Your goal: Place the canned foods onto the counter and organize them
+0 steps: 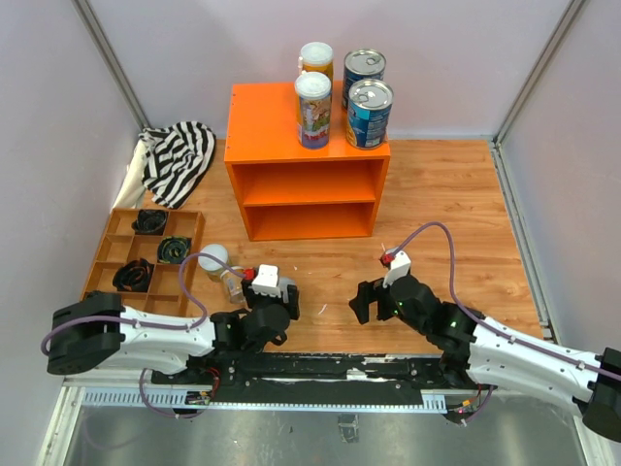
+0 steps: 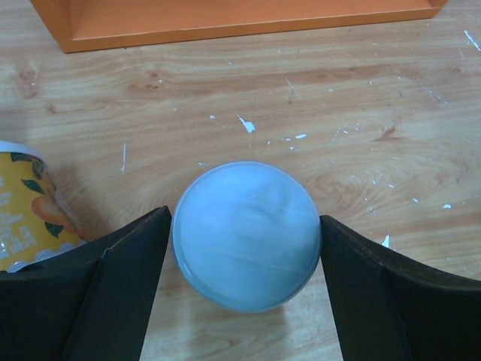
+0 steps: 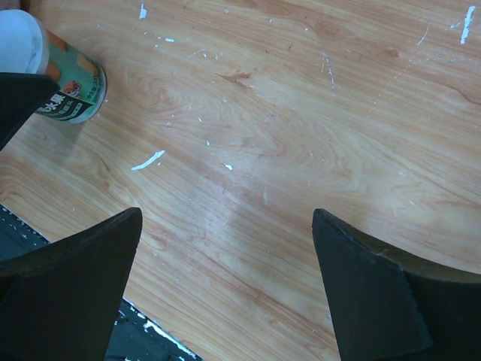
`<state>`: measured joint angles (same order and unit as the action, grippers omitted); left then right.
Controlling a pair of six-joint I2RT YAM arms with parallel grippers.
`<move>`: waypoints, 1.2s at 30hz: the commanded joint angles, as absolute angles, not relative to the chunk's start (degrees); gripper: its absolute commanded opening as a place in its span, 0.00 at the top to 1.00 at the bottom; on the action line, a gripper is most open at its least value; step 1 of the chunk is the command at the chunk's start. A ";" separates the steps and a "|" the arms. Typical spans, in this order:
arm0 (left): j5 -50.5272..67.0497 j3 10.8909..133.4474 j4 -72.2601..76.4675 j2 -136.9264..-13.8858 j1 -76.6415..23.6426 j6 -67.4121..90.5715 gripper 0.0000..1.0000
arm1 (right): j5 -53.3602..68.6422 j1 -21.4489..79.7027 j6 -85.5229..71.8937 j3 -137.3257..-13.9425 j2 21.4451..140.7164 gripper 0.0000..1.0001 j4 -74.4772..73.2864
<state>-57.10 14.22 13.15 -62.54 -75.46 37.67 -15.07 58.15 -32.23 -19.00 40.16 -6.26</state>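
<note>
Left wrist view: the left tool [image 2: 246, 226] stands wide, its fingers [image 2: 128, 263] flanking an upright white-lidded can [image 2: 246, 252] so closely that I cannot tell whether they press on it. The can sits on the wood surface [image 2: 338, 113], with a second can [image 2: 22, 210] just beside the left finger. To do this well, I judge the tool should close squarely on the can's body rather than its lid rim. It should then lift straight up so the neighbour is not knocked. Beyond lies the orange counter [image 1: 260, 116]. Four cans [image 1: 369, 115] crowd the right half of its top, so the bare left part looks the best spot. The right tool [image 3: 227, 218] hangs wide open and empty over bare wood.
</note>
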 commanded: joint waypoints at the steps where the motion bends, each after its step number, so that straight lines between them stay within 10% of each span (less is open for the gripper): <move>1: -58.63 13.23 22.56 -65.74 -74.71 32.76 0.18 | -16.36 58.98 -33.14 -18.70 40.84 0.04 -5.42; 18: -57.65 12.74 31.17 -73.85 -73.40 30.33 0.27 | -16.76 58.97 -32.93 -18.92 42.26 0.04 -4.89; 32: -56.42 14.48 30.55 -68.74 -73.30 25.60 0.98 | -17.57 58.98 -32.25 -19.79 42.37 0.04 -5.89; 36: -56.26 18.06 24.34 -64.98 -73.30 24.34 1.00 | -17.53 58.97 -32.04 -19.79 42.72 0.04 -5.39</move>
